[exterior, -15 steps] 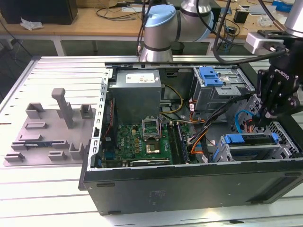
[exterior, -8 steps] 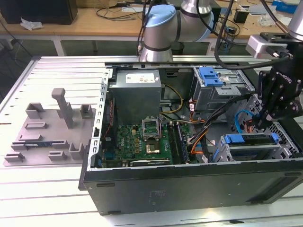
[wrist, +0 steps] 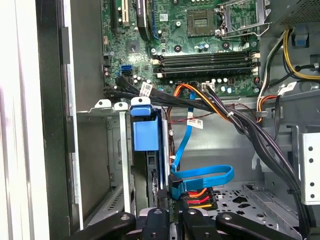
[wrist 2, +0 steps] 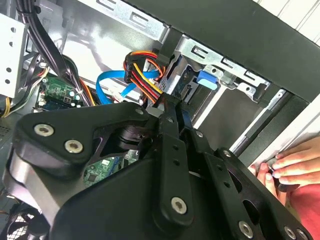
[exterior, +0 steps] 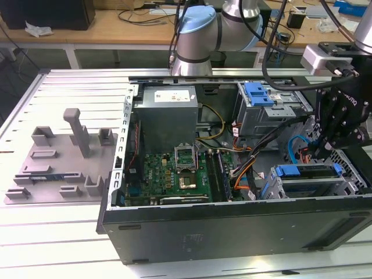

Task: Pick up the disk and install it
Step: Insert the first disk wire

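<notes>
Your disk (wrist: 146, 135) stands in the metal cage (wrist: 97, 150), just beside the gripper (wrist: 172, 222), which is nearly closed. A blue cable (wrist: 210, 171) and coloured wires (wrist: 197, 197) crowd at the gripper's tip. A hand (wrist 2: 287, 169) rests at the case (wrist 2: 260, 35) edge.

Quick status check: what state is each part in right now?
computer case, lying on its side, side panel off.
disk, sitting in the drive cage.
pincer, down inside the case at the disk.
CPU socket, load plate flipped open.
hand, at the case edge.
</notes>
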{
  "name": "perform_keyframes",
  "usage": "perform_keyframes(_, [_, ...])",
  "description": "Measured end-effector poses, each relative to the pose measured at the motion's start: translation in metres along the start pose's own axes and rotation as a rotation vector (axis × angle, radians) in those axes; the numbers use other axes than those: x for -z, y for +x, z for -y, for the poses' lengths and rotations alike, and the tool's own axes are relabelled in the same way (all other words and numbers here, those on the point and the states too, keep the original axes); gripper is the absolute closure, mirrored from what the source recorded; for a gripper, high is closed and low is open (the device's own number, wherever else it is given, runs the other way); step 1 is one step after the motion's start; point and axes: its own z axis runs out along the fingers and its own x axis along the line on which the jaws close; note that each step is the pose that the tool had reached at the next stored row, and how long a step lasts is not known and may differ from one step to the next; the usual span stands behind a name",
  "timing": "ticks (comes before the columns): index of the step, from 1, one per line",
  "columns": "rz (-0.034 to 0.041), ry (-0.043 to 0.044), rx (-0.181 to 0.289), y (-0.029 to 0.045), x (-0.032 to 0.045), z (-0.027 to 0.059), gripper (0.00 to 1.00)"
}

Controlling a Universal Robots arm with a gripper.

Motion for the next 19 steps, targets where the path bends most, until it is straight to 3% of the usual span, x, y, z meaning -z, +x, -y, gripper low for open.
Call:
perform_keyframes(7, [0.0002, 0.0000, 0.000, 0.0000, 0.0000, 0.0000, 0.83])
perform_keyframes(10, [0.0044, -0.0003, 0.000, 0.0017, -0.0001, 0.0047, 0.83])
perform_keyframes(11, [0.0194, -0.0004, 0.000, 0.0120, -0.0007, 0.0047, 0.83])
perform_keyframes(12, [0.0440, 0.0014, 0.000, 0.0171, -0.0010, 0.0041, 0.83])
perform_keyframes(14, [0.0559, 0.0025, 0.000, 0.0179, -0.0010, 0.0038, 0.83])
perform_keyframes(19, [0.0649, 0.0021, 0.000, 0.0212, -0.0012, 0.0039, 0.83])
